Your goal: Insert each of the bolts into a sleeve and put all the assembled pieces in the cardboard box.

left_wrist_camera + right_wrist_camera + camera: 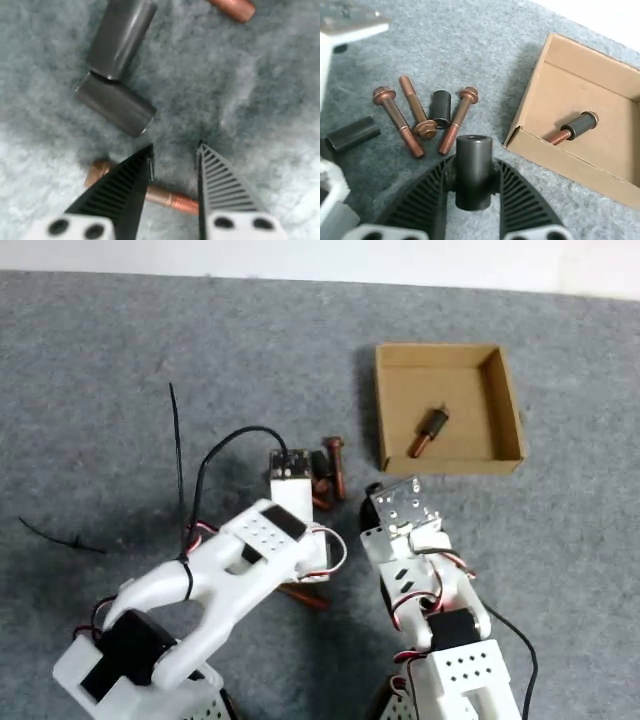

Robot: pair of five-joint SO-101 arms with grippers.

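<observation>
- Right hand (473, 166) pinches a dark sleeve (474, 147), whose long axis stands upright between the fingers.
- Left hand (175, 150) is spread above a copper bolt (167, 199) lying crosswise on the grey bench (260, 100).
- Beyond, more bolts (459, 119) and loose sleeves (440, 107) lie flat.
- Farthest, the cardboard box (555, 156) holds one assembled piece (576, 126), lying diagonally.
</observation>
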